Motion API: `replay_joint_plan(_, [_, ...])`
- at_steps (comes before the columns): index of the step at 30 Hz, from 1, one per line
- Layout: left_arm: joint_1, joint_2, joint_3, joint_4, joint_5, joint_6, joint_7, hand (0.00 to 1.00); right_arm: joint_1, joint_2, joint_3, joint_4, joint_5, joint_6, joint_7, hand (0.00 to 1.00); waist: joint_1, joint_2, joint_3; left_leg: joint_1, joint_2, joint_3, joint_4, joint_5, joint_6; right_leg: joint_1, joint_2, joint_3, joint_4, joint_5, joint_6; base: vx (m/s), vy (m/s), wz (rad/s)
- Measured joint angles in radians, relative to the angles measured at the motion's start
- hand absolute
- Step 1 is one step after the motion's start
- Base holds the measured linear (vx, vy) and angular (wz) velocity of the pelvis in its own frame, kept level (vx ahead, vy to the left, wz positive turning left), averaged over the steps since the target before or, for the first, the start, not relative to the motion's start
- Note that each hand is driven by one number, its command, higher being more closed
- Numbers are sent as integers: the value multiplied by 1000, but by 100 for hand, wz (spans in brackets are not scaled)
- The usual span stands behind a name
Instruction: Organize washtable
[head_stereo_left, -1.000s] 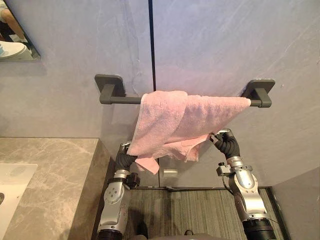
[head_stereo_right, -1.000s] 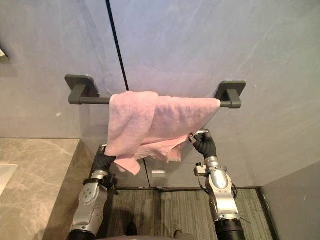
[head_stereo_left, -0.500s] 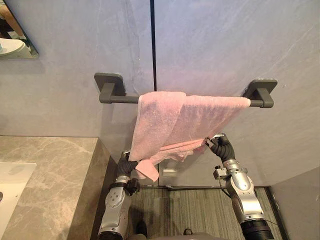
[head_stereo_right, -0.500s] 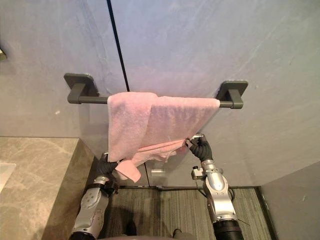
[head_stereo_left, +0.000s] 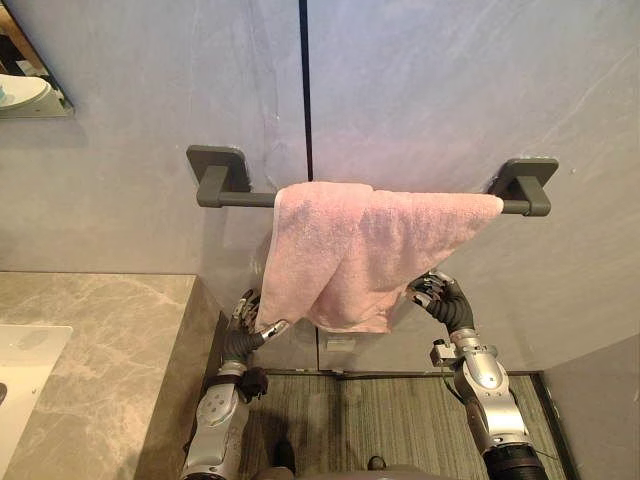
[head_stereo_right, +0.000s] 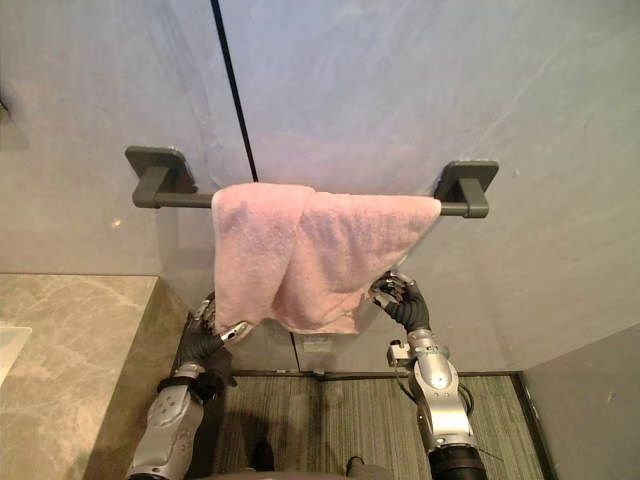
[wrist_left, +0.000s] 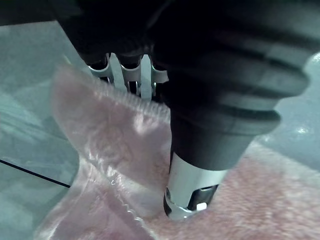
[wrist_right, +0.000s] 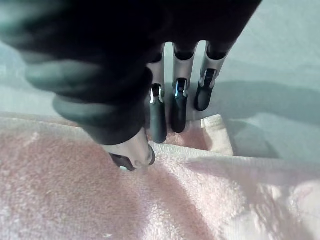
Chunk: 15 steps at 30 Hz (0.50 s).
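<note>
The marble desk (head_stereo_left: 100, 330) is sitting at the lower left. Just past its right edge, the left hand (head_stereo_left: 248, 325) is reaching up to the lower left corner of the pink towel (head_stereo_left: 360, 250). In the left wrist view the towel's hem is lying between that hand's thumb and fingers, which are open and not gripping the cloth.

The towel is hanging over the dark rail (head_stereo_left: 240, 199) on the wall. It is bunching toward the rail's right end and leaving the left end bare, and its doubled left part is dropping lower than the right.

The right hand (head_stereo_left: 432, 292) is hovering at the towel's lower right edge and holding nothing. Its straight, relaxed fingers (wrist_right: 177, 107) are touching the hem with their tips, and the thumb is resting on the front of the cloth.

The likely trouble is lying in that crooked drape. With the towel crowding the rail's right end, a hand catching the cloth while drawing back could be dragging it sideways or off the rail. A fingertip snagging in the loops would be doing the same.
</note>
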Motion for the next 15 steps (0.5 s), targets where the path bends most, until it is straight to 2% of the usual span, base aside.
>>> replay_joint_plan(9, [18,10,-30,-42,0,0,-2,0,23,1,-11,-3,0,0,0,0,3,0,0,-1,1,6,0,0,0,-1,0,5,1,1,-1,0,0,-1])
replay_joint_plan(15, [40,16,-29,-30,1,7,-5,0,45,10,-63,-4,2,0,-3,0,1,8,0,-1,1,10,0,-1,-1,-4,1,10,3,1,-1,0,0,-1])
